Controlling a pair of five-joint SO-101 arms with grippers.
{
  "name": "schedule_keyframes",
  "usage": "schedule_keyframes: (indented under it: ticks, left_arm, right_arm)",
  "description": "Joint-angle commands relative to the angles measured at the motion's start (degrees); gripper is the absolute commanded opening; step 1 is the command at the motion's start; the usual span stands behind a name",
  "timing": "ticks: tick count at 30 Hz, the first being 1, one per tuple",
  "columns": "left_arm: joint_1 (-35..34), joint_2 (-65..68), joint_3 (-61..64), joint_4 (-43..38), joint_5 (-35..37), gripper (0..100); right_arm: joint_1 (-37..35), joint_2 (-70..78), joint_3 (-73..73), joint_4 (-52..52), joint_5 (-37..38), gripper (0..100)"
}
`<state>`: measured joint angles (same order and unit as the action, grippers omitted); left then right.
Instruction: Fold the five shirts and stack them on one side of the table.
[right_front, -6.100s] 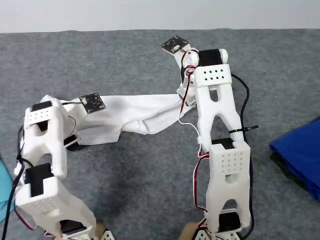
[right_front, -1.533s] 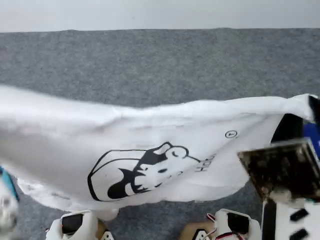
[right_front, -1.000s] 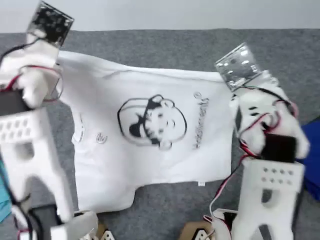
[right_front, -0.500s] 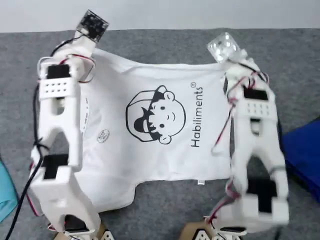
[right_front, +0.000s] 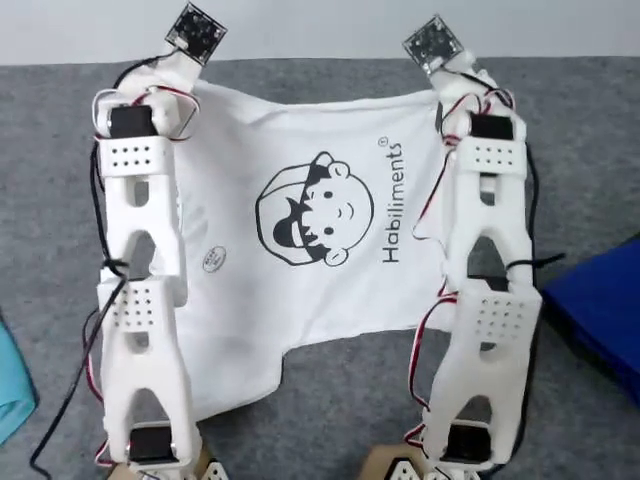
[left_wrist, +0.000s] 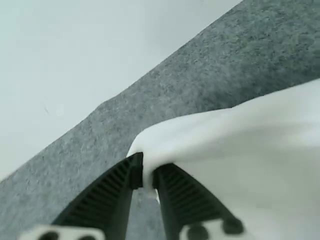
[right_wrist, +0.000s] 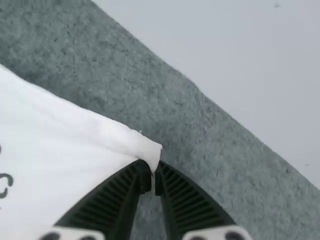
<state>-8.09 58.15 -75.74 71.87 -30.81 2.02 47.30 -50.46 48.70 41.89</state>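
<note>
A white fabric shirt with a black cartoon monkey print (right_front: 310, 300) lies spread face up in the middle of the frame on the grey felt table (right_front: 320, 75), between the two white arms. The left gripper (left_wrist: 147, 172) has its fingers pinched narrow on the shirt's corner at the upper left. The right gripper (right_wrist: 151, 177) is pinched likewise on the corner at the upper right.

Both arms lie over the shirt's side edges, so I judge that drawing them back carelessly could drag and ruck the cloth. Letting go of one corner before the other could skew the top edge. The lower edge sits uneven, with a sleeve sticking out at the left.

Counted: one white shirt, one dark blue cloth (right_front: 600, 310) at the right edge, one teal cloth (right_front: 12, 385) at the lower left edge, two arms, two grippers.
</note>
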Motion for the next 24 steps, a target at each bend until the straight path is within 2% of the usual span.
schedule_keyframes:
  ticks: [1,4,8,11,16,24]
  left_arm:
    - [0.97,-0.44,-12.44,15.91,-5.27,0]
    - [1.67,-0.53,-15.60,28.40,-11.96,0]
    - [0.62,-3.69,-15.16,28.84,-14.77,0]
    - [0.70,-7.38,-9.63,28.92,-18.29,0]
    - [0.53,-18.02,8.48,28.92,-25.23,0]
    - [4.66,-44.04,48.84,28.84,-28.31,0]
  right_arm:
    - [-0.92,1.10,-14.95,12.35,0.62,1.0]
    - [-1.01,2.86,-21.54,22.46,0.62,1.0]
    - [-1.01,4.53,-28.13,34.51,0.70,1.0]
    - [-0.84,5.23,-30.68,42.33,0.79,1.0]
    - [-0.75,5.05,-31.38,53.76,2.90,1.0]
    - [-0.04,1.98,-29.10,54.20,2.11,1.0]
